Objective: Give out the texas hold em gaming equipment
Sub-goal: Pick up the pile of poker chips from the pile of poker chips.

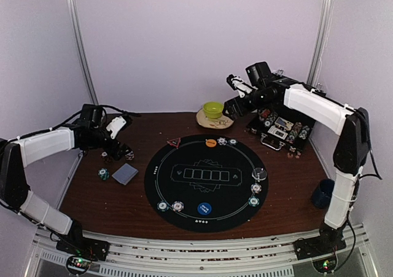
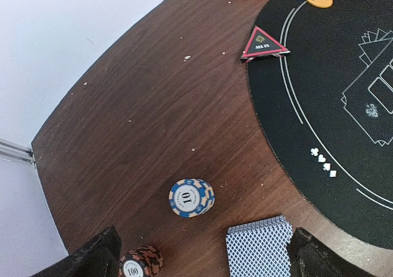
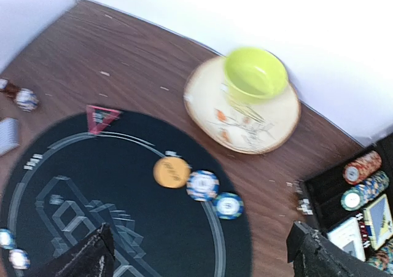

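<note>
Both hands gape wide, empty. Deck (image 2: pixel 258 249) lies left of the mat (image 2: pixel 344 105), directly beneath the left hand (image 2: pixel 202 243), clearly the nearer; right hand (image 3: pixel 199 234) hangs above the mat's far edge.

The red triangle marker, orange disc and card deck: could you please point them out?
red triangle marker (image 2: pixel 264 42), left wrist view, its centre.
orange disc (image 3: pixel 171 171), right wrist view, its centre.
card deck (image 1: pixel 125 173), top external view, top card's middle.

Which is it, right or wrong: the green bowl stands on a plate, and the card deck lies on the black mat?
Wrong: the card deck lies on the table left of the black mat, as the top view shows. The rest holds.
</note>
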Action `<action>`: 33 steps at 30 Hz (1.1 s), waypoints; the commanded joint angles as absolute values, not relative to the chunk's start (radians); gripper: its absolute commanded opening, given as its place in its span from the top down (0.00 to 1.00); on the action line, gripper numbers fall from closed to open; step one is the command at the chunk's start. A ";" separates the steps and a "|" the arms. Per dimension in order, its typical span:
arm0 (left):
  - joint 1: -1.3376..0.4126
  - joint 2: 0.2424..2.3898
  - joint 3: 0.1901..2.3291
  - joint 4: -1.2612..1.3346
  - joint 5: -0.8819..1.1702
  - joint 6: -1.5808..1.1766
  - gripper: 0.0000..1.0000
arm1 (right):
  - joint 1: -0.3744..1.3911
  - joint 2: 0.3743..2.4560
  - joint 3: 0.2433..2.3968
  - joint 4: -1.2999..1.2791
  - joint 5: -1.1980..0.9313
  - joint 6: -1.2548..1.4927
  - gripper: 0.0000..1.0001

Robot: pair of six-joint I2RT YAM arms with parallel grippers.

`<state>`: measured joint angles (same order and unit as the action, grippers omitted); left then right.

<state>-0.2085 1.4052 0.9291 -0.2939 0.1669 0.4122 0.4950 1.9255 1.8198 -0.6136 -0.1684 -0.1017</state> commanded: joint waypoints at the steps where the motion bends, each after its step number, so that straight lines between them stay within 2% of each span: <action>1: -0.204 1.459 0.948 -0.362 0.213 0.499 0.02 | 0.639 1.848 1.709 -0.612 -0.213 0.039 0.00; 9: -0.180 1.588 1.026 -0.478 0.201 0.556 0.02 | 0.730 1.739 1.590 -0.536 -0.285 0.165 0.00; 21: -0.177 1.665 1.034 -0.467 0.188 0.557 0.02 | 0.794 1.819 1.676 -0.577 -0.257 0.137 0.00; 27: -0.177 1.634 1.013 -0.451 0.200 0.558 0.02 | 0.882 1.824 1.705 -0.595 -0.070 0.075 0.00; 33: -0.177 1.612 1.037 -0.468 0.214 0.554 0.02 | 0.884 1.815 1.677 -0.594 0.039 -0.005 0.00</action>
<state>-0.1837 1.6585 1.0229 -0.4732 0.1883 0.5453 0.8921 1.8198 1.6779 -0.5907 -0.0929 0.0647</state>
